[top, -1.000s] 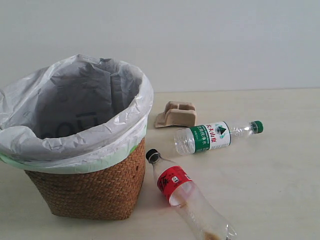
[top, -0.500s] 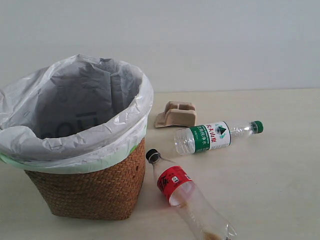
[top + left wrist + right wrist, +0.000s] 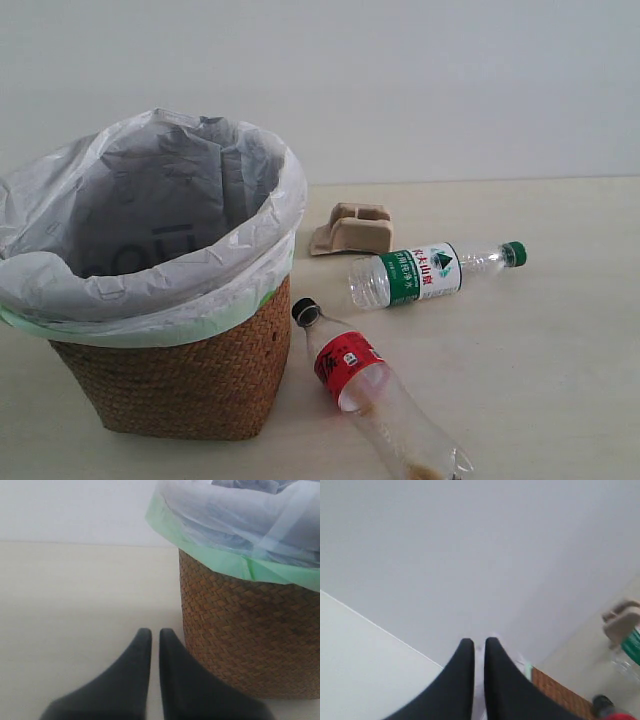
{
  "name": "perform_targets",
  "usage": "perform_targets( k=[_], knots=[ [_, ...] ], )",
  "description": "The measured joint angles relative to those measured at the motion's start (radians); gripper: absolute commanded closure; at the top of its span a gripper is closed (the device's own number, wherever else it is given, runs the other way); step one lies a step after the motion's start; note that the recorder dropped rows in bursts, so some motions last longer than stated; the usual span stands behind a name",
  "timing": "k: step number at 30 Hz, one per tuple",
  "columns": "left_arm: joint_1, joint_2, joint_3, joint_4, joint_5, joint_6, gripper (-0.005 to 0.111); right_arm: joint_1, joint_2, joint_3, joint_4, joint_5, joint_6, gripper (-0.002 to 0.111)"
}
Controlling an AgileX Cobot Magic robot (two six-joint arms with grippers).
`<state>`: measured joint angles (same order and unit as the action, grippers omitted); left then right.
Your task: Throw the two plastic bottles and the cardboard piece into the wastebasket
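The wicker wastebasket [image 3: 190, 375] with its white bag liner stands at the left of the exterior view. To its right lie the red-label bottle [image 3: 365, 390], the green-label bottle [image 3: 430, 272] and, behind them, the tan cardboard piece [image 3: 352, 230]. Neither arm shows in the exterior view. In the left wrist view my left gripper [image 3: 151, 632] is shut and empty, just beside the wastebasket wall [image 3: 245, 630]. My right gripper [image 3: 479, 642] is shut and empty, tilted toward the wall; the cardboard piece [image 3: 622, 622], the green label [image 3: 635, 642] and a black cap [image 3: 602, 702] sit at that view's edge.
The light tabletop [image 3: 560, 330] spreads to the right of the bottles. A plain pale wall [image 3: 400, 80] closes off the back. The basket's green bag edge [image 3: 210, 557] overhangs the wicker.
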<state>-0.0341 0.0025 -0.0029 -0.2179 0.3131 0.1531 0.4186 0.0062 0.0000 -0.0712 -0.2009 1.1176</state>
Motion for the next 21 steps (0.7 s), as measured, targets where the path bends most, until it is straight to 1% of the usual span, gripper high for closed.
perform_targets(
  k=[2, 5, 7, 11, 13, 16, 17, 19, 21],
  knots=[
    [0.000, 0.000, 0.000, 0.000, 0.000, 0.000, 0.101, 0.000, -0.002, 0.000, -0.021, -0.032, -0.007, 0.104],
    [0.000, 0.000, 0.000, 0.000, 0.000, 0.000, 0.101, 0.000, 0.018, -0.058, -0.109, 0.009, -0.040, 0.104],
    [0.000, 0.000, 0.000, 0.000, 0.000, 0.000, 0.101, 0.000, 0.075, -0.122, -0.197, 0.036, -0.053, 0.104],
    [0.000, 0.000, 0.000, 0.000, 0.000, 0.000, 0.101, 0.011, 0.281, -0.265, -0.384, 0.080, -0.046, 0.104],
    [0.000, 0.000, 0.000, 0.000, 0.000, 0.000, 0.101, 0.046, 0.393, -0.332, -0.471, 0.106, -0.036, 0.104],
    [0.000, 0.000, 0.000, 0.000, 0.000, 0.000, 0.101, 0.135, 0.590, -0.428, -0.570, 0.167, -0.042, 0.104],
    [0.000, 0.000, 0.000, 0.000, 0.000, 0.000, 0.101, 0.179, 0.680, -0.476, -0.595, 0.201, -0.064, 0.104],
    [0.000, 0.000, 0.000, 0.000, 0.000, 0.000, 0.101, 0.247, 0.801, -0.549, -0.612, 0.306, -0.118, 0.104],
    [0.000, 0.000, 0.000, 0.000, 0.000, 0.000, 0.101, 0.315, 0.953, -0.649, -0.619, 0.463, -0.198, 0.104]
  ],
)
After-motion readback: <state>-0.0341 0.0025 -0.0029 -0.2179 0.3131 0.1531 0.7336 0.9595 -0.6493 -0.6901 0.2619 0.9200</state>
